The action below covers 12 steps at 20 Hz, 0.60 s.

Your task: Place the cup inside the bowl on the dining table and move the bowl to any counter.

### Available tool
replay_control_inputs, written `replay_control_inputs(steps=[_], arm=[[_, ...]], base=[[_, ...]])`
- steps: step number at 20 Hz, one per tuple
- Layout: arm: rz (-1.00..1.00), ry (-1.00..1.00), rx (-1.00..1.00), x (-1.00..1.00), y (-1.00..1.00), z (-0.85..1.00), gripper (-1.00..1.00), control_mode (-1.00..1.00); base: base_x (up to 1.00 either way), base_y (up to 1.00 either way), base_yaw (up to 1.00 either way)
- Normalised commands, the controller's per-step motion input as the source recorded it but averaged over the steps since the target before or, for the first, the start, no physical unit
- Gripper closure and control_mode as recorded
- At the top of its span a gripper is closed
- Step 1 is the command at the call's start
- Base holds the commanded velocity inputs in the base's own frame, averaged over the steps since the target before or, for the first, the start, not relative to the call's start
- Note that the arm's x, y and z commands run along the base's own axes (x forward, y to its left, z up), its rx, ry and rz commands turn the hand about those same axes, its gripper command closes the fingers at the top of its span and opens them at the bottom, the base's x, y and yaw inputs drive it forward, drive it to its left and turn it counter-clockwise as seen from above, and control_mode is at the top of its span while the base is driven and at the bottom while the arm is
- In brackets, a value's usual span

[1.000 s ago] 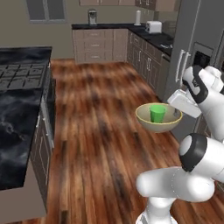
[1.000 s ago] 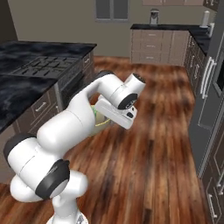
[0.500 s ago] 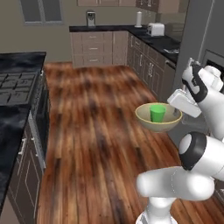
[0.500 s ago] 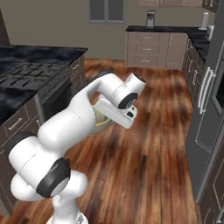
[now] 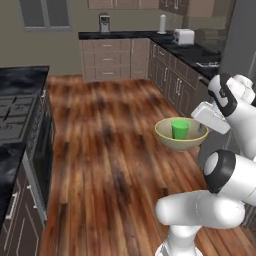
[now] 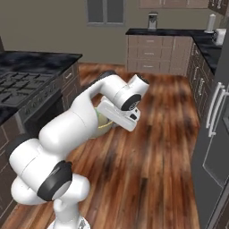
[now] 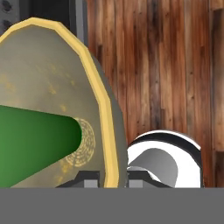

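The tan bowl (image 5: 167, 137) hangs in the air over the wood floor, level, with the green cup (image 5: 180, 128) standing upright inside it. My gripper (image 5: 202, 131) is shut on the bowl's right rim. In the hand view the yellowish rim (image 7: 103, 101) runs between my two fingertips (image 7: 89, 178), and the cup (image 7: 39, 134) lies across the bowl's inside. In the right base view a sliver of the bowl (image 6: 103, 121) shows behind my forearm. The dining table (image 5: 17, 87) with its cooktop is at the left. A counter (image 5: 122, 35) runs along the back wall.
A second counter (image 5: 197, 53) lines the right side, with a white toaster (image 5: 183, 36) on it. A coffee machine (image 5: 104, 22) and a paper roll (image 5: 162, 23) stand on the back counter. A steel fridge (image 6: 214, 134) is near on the right. Open wood floor (image 5: 110, 145) lies ahead.
The whole picture has shifted: the base has moved, the dining table has slid off to the left and the counters have come closer. The bowl with the cup stays gripped as before.
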Motion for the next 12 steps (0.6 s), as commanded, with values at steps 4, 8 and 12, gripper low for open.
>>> replay_control_inputs(steps=[4,8,12], arm=[[0.00,0.00,0.00,0.00,0.00,0.00,1.00,1.00],[0.00,0.00,0.00,0.00,0.00,0.00,1.00,1.00],[0.00,0.00,0.00,0.00,0.00,0.00,1.00,1.00]], base=[[0.90,-0.13,0.00],[0.85,-0.13,0.00],[0.79,-0.13,0.00]])
